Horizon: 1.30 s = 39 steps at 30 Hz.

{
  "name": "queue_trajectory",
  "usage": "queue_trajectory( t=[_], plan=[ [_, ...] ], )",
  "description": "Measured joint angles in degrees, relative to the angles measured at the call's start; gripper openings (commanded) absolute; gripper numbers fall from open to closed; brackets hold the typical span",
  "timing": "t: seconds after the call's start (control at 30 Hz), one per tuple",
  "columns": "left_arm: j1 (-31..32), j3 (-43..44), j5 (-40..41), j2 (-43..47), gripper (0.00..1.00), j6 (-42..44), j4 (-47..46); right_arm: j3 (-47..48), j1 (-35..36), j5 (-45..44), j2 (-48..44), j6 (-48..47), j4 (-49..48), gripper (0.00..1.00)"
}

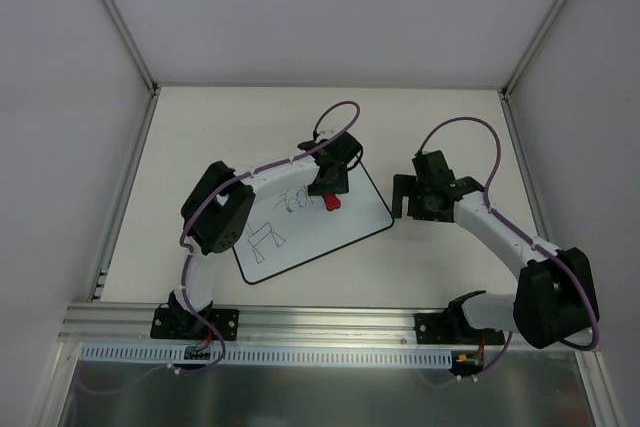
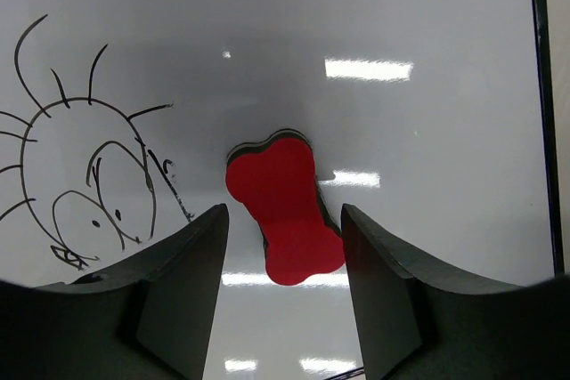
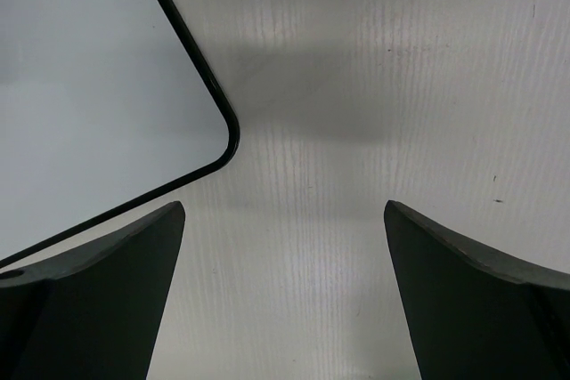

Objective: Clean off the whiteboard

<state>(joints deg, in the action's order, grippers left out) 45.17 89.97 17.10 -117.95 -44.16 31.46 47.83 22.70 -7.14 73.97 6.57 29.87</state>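
Note:
The whiteboard (image 1: 345, 230) lies tilted on the table, with black sketches on its left half (image 1: 266, 237). The red bone-shaped eraser (image 1: 333, 203) lies flat on the board. My left gripper (image 1: 328, 184) hovers over it, open. In the left wrist view the eraser (image 2: 285, 211) sits between and just ahead of the fingertips of the left gripper (image 2: 282, 215), untouched, with a sketched face (image 2: 93, 180) to its left on the board (image 2: 427, 131). My right gripper (image 1: 418, 205) is open and empty beside the board's right corner (image 3: 89, 86), over bare table in the right wrist view (image 3: 283, 211).
The pale wood table (image 1: 440, 127) is walled by white panels at the back and sides. A metal rail (image 1: 330, 322) with the arm bases runs along the near edge. The board's black right border (image 2: 543, 113) shows well to the right of the eraser.

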Motion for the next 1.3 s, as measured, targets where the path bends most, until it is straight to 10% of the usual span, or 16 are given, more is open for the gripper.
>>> queue_trajectory(
  t=[0.93, 1.3],
  plan=[
    [0.2, 1.3, 0.0, -2.0, 0.45, -1.9, 2.7, -0.9, -0.8, 4.7, 3.0, -1.4, -4.0, 0.99],
    [0.2, 1.7, -0.1, -2.1, 0.27, -1.8, 3.6, -0.9, -0.8, 5.1, 6.5, -0.8, -6.9, 0.90]
  ],
)
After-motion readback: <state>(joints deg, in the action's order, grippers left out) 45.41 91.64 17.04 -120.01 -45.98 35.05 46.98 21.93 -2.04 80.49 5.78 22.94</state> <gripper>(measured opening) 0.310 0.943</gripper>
